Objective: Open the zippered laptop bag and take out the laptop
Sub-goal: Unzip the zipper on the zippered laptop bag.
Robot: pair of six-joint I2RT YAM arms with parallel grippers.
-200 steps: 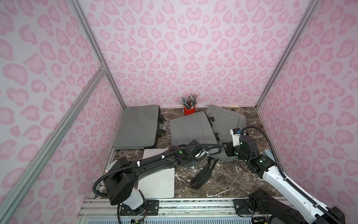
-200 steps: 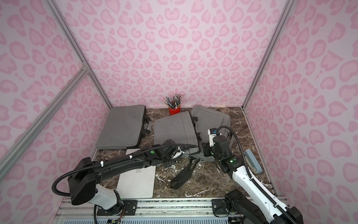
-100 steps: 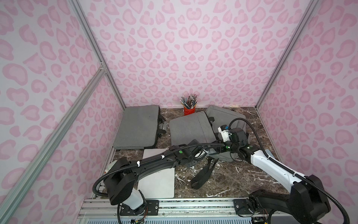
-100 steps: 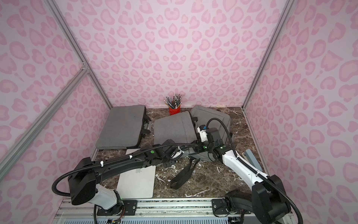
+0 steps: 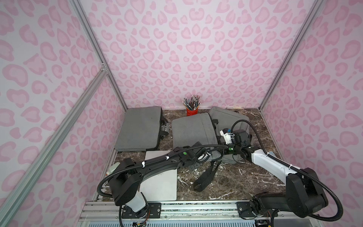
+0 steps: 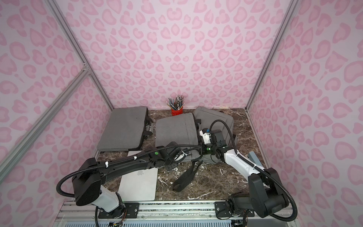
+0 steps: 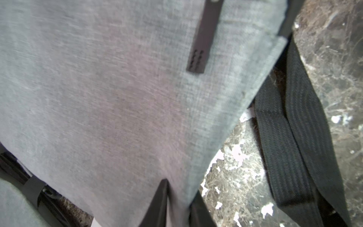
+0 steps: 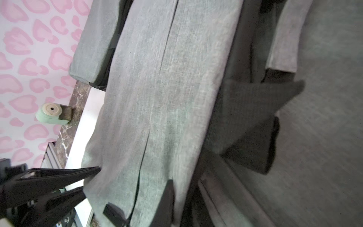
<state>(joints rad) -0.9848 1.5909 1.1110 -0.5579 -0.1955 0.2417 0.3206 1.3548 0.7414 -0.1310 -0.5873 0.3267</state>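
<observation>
1. Laptop, silver and shut, lies flat on the marble table nearest the front, left of centre. It is outside every bag and partly under the left arm.
2. A black strap trails over the table from the middle laptop bag toward the front.
3. The left gripper sits at this bag's near edge. Its fingers stand slightly apart with grey fabric between them, and I cannot tell whether they pinch it.
4. The right gripper, just beside it at the near right corner, is closed on the bag's fabric edge. The zipper pull lies near it, outside its grip.
5. Farther back, a second grey bag lies flat on the left. A third grey bag lies on the right, touching the middle one.
6. A red cup of pencils stands against the back wall.
</observation>
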